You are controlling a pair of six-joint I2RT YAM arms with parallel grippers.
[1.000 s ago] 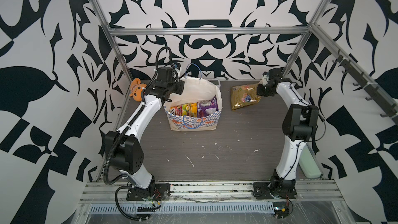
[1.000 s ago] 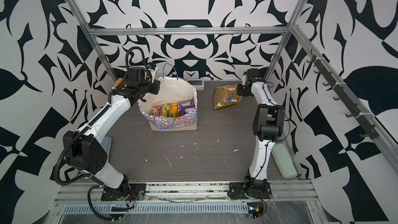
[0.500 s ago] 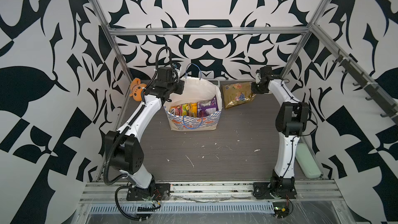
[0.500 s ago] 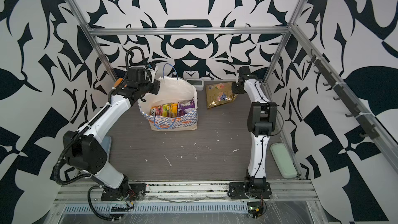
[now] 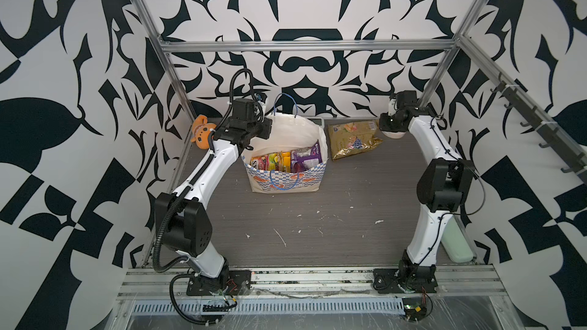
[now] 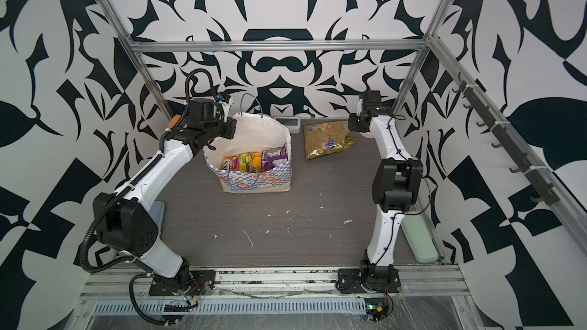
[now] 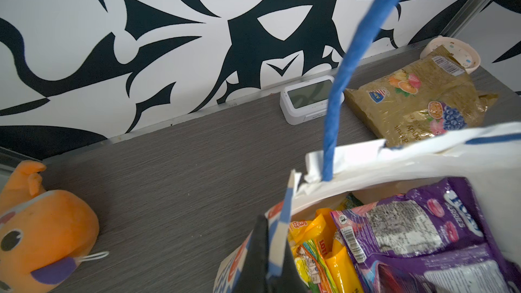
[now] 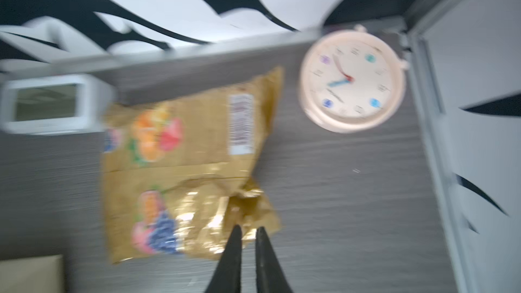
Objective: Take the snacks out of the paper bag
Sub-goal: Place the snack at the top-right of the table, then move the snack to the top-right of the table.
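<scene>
A white digital clock [image 7: 308,100] stands on the grey tabletop [image 5: 317,223] against the patterned back wall. Well to its left sits an orange plush toy [image 7: 42,229]; to its right, a round cream clock [image 8: 352,81], dial showing.

Bright, even, diffuse light fills both top views, and shadows on the table [image 5: 317,233] around the paper bag [image 5: 286,182] are faint and soft. The right wrist view is smeared by blur throughout, with white glare on the crumpled foil of the gold packet [image 8: 183,170]. The left wrist view is sharper, though the near blue cord handle [image 7: 338,80] is out of focus.
</scene>
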